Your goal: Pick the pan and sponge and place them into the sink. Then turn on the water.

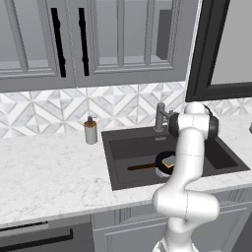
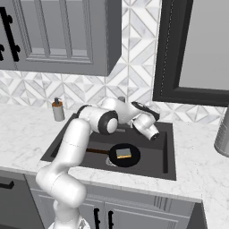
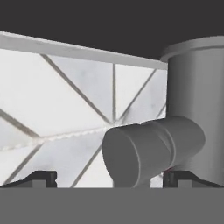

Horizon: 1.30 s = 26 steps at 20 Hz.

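Observation:
The black pan [image 1: 160, 159] [image 2: 125, 155] lies in the dark sink [image 1: 132, 145] [image 2: 154, 166], its brown handle [image 1: 141, 167] pointing left. On the pan rests the yellow sponge [image 1: 169, 161] [image 2: 124, 153]. My gripper [image 3: 111, 179] [image 2: 152, 130] is open at the back of the sink, close to the grey faucet [image 1: 160, 117] [image 3: 194, 96]. In the hand view the faucet's round handle [image 3: 144, 151] sits between the two finger tips, facing the camera. My arm hides most of the faucet in the right base view. Water is out of view.
A soap dispenser [image 1: 90, 130] [image 2: 57, 109] stands on the marble counter [image 1: 49, 172] left of the sink. A grey cylinder [image 2: 222, 132] stands at the far right. The tiled backsplash [image 3: 57, 109], a dark window frame [image 2: 165, 58] and wall cabinets [image 1: 98, 39] are behind.

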### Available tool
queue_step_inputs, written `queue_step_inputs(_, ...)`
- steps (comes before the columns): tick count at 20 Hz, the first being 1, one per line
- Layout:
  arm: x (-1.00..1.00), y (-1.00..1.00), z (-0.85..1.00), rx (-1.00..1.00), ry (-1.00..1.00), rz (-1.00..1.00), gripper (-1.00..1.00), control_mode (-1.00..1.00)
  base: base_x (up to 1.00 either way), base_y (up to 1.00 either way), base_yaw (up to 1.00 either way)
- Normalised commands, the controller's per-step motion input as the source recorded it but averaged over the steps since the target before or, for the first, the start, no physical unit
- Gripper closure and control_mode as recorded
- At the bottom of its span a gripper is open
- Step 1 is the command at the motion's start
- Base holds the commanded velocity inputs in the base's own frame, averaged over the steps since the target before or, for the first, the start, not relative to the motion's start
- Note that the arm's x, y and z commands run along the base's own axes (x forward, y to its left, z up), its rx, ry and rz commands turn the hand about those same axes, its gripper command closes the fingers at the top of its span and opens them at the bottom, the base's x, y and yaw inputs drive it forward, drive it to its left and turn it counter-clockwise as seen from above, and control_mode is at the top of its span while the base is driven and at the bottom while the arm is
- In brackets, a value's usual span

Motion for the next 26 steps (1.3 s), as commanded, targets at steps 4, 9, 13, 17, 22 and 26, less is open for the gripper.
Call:
queue_step_inputs(4, 0.18, 0.0, 0.38, 0.13, -0.03, 0.0, -1.0, -1.0, 0.0, 0.0, 0.0)
queue_step_inputs(9, 0.2, 0.0, 0.2, 0.07, -0.04, 0.0, -1.0, -1.0, 0.0, 0.0, 0.0)
queue_step_inputs(13, 0.29, 0.0, 0.0, 0.01, 0.0, -0.01, 1.0, -1.0, 0.0, 0.0, 0.0)
queue_step_inputs(17, 0.17, 0.0, -0.08, 0.0, 0.0, -0.06, 1.0, -1.0, 0.0, 0.0, 0.0)
queue_step_inputs(22, 0.06, -0.17, -0.16, 0.0, -0.03, -0.13, 1.0, -1.0, 0.0, 0.0, 0.0)
queue_step_inputs(26, 0.0, -0.67, -0.33, 0.03, -0.06, -0.2, 1.0, -1.0, 0.0, 0.0, 0.0)
